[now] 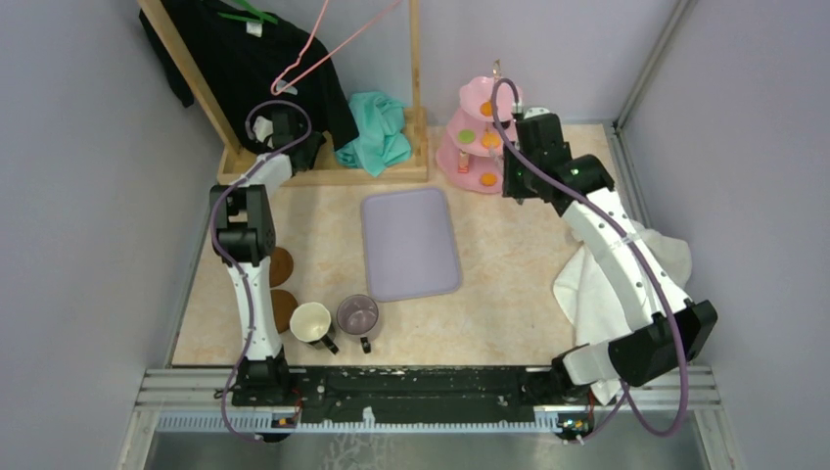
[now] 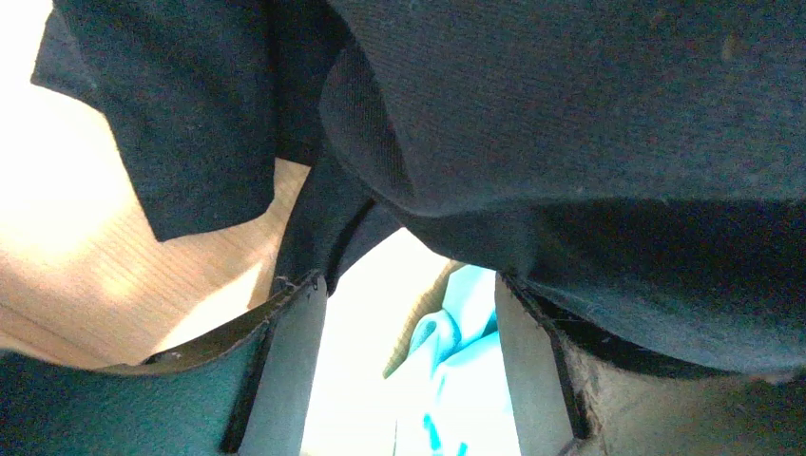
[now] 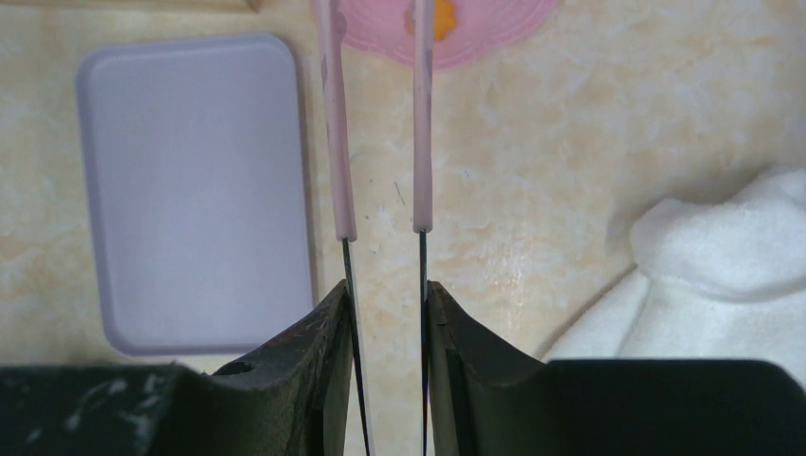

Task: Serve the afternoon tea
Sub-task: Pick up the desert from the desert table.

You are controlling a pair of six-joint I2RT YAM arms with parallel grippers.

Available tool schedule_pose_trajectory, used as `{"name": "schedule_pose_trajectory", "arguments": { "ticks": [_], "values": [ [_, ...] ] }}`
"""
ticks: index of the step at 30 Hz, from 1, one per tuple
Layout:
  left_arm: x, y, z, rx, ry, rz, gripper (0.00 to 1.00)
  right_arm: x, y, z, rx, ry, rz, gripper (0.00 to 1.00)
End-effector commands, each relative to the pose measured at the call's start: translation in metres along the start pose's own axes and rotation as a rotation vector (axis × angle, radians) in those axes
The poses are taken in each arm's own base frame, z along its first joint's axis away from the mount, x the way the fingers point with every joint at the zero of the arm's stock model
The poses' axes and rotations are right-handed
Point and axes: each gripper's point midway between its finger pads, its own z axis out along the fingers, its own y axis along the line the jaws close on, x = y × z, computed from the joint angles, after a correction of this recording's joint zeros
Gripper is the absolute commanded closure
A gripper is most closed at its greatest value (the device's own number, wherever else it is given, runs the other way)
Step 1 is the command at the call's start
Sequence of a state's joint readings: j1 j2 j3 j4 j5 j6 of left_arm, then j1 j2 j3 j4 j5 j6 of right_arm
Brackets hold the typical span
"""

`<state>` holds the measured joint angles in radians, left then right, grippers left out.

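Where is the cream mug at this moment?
Top view: the cream mug stands near the front edge, left of centre, between the brown coasters and the greyish-purple mug.

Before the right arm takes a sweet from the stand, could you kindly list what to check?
1. Right gripper clamps the tongs: ok.
2. Tongs prongs apart, nothing between: ok.
3. Tongs tips over the orange sweet: cannot tell, tips out of frame.
4. Tray bare: ok.
5. Left gripper open, far from the pink stand: ok.
6. Cream mug and purple mug on coasters: not ok, both beside them.
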<state>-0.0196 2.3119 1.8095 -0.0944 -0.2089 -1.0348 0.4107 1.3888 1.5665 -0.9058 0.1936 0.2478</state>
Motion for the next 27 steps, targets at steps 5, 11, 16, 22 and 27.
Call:
{"name": "schedule_pose_trajectory", "arguments": {
  "ticks": [5, 11, 16, 22, 27],
  "values": [
    [-0.014, -0.021, -0.021, 0.062, -0.031, 0.007, 0.29, 0.018, 0.000, 0.005, 0.008, -0.012, 0.066, 0.70],
    [-0.017, -0.024, -0.024, 0.073, -0.041, 0.021, 0.29, 0.033, -0.003, 0.026, 0.031, 0.032, 0.055, 0.69],
    [-0.016, -0.022, -0.023, 0.072, -0.040, 0.027, 0.29, 0.039, 0.000, 0.047, 0.016, 0.045, 0.059, 0.69],
    [-0.016, -0.024, -0.019, 0.076, -0.039, 0.028, 0.29, 0.034, -0.001, 0.074, 0.009, 0.055, 0.058, 0.68],
    [-0.014, -0.028, -0.014, 0.080, -0.034, 0.028, 0.29, 0.028, -0.003, 0.098, 0.012, 0.077, 0.051, 0.68]
  ]
}}
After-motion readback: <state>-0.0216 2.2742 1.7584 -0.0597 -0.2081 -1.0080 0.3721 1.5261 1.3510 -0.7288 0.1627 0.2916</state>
